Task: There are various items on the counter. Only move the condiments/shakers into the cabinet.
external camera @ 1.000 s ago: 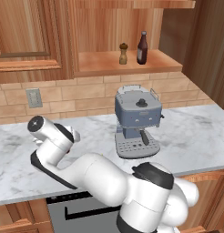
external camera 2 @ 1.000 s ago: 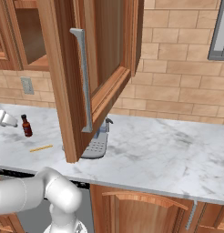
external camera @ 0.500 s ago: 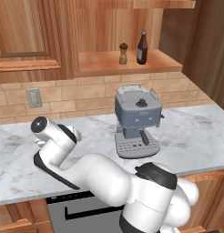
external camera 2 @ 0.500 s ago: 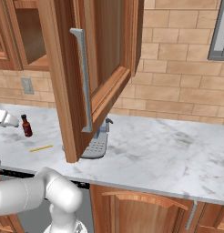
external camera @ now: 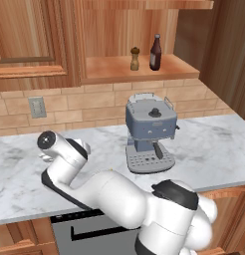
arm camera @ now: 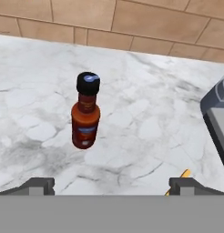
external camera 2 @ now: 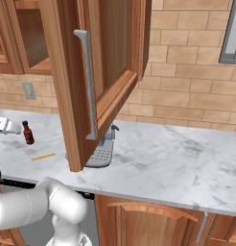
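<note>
1. The hand view looks down on the sauce bottle, black-capped and red-labelled, standing upright on the marble counter short of the brick backsplash. The gripper is spread wide: its two dark fingertips sit far apart at the bottom, with the bottle ahead of the gap and untouched.
2. That view also catches the tip of a thin yellow stick by the right fingertip and a corner of the grey coffee machine at the right edge.
3. The left base view shows the open cabinet, where the tan pepper shaker and the dark brown bottle stand upright side by side on the shelf floor, above the coffee machine.
4. The right base view shows the sauce bottle with the gripper just to its left, the yellow stick lying on the counter nearer the camera, and an open cabinet door hiding most of the coffee machine.
5. The arm rises from the base, bends and reaches forward and left, low over the counter.
</note>
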Controlling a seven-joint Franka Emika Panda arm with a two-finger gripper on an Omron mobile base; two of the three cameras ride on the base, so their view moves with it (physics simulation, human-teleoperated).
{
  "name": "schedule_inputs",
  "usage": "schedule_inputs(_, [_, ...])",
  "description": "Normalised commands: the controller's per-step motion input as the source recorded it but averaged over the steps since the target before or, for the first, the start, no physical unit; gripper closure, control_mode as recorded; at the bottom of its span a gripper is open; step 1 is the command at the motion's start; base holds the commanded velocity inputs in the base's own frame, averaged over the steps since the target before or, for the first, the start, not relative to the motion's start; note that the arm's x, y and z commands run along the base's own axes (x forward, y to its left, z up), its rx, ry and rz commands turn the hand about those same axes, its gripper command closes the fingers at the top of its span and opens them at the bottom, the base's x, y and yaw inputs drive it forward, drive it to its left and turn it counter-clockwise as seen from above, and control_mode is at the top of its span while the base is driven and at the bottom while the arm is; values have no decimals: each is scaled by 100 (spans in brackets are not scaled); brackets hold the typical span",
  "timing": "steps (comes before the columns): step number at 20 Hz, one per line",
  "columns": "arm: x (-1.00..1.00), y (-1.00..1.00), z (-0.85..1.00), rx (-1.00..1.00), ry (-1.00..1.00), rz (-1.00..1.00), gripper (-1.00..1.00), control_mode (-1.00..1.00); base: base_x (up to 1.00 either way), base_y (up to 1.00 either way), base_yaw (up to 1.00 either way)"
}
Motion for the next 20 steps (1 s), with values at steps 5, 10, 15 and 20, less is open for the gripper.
schedule_inputs(5, [-5,-23,0,1,-7,0,-100,-100,0,0,0])
schedule_inputs(10, [0,-4,0,0,0,0,-100,-100,0,0,0])
schedule_inputs(15, [3,0,0,2,5,1,-100,-100,0,0,0])
schedule_inputs(20, [7,0,0,3,2,3,-100,-100,0,0,0])
